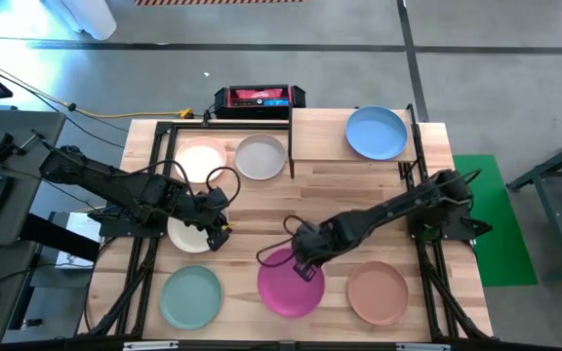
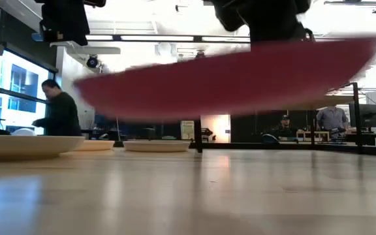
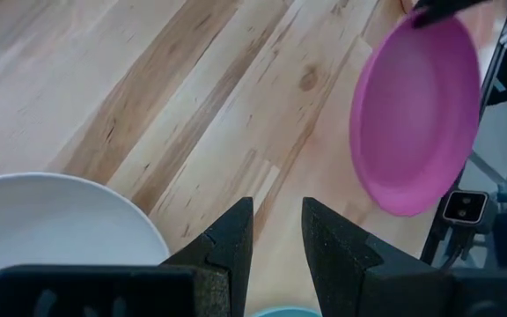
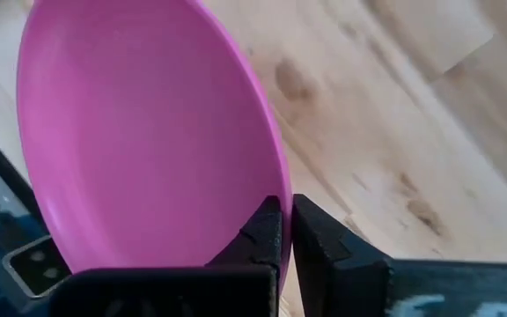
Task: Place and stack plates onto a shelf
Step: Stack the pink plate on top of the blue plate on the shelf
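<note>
Magenta plate (image 1: 290,282), pinched at its rim by the right gripper (image 1: 301,255), hangs tilted clear of the table (image 1: 359,190). Left gripper (image 1: 219,220), fingers slightly parted and empty, hovers at the cream plate (image 1: 189,234); a blue plate (image 1: 377,133) sits on the shelf (image 1: 320,141)

Grey concrete floor (image 1: 310,58) is showing around the wooden table (image 1: 359,195). Ceiling strip lights (image 2: 155,38) are glowing, daylight's coming through big windows (image 2: 18,81), and people (image 2: 61,111) are standing behind.
</note>
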